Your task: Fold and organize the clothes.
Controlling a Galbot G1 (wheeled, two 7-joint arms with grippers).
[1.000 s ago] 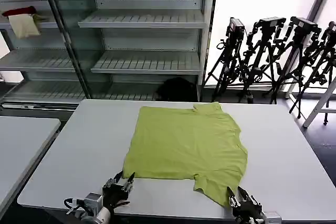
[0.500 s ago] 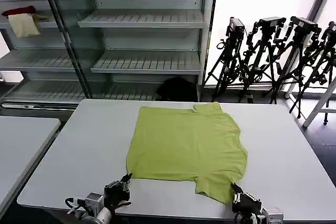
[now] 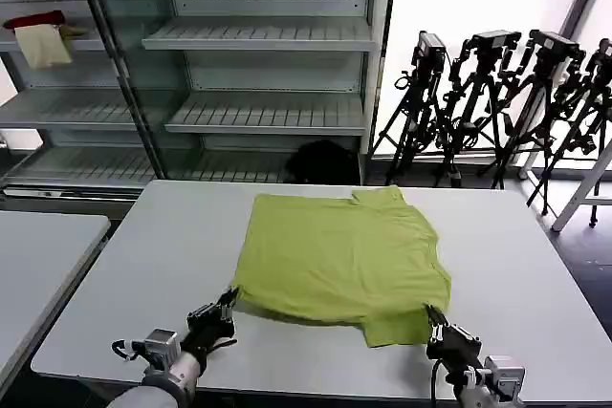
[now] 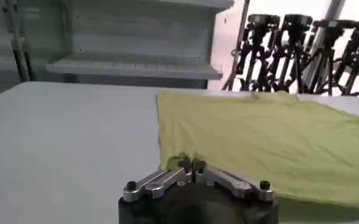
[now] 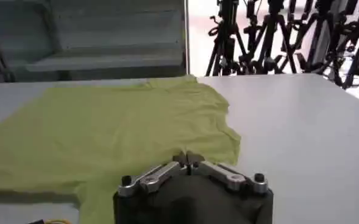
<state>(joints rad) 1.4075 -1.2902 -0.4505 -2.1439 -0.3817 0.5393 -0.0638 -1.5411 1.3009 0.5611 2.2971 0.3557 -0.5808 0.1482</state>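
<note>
Cloth at the near hem has lifted since a second ago: both grippers, open then, are now pinched on the T-shirt (image 3: 344,260), which lies mid-frame on the table (image 3: 134,274). Left gripper (image 3: 228,301) grips the lower-left corner, right gripper (image 3: 432,320) the lower-right sleeve edge. The first fold seems ready to start.

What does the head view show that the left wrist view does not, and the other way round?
Head view: the right gripper at the near right corner of the lime yellow-green cotton T-shirt, and red and cream cloths on a shelf. Left wrist view: the left gripper closed on the shirt's edge, seen from close. Both: the shirt, the grey table, black tripods.
</note>
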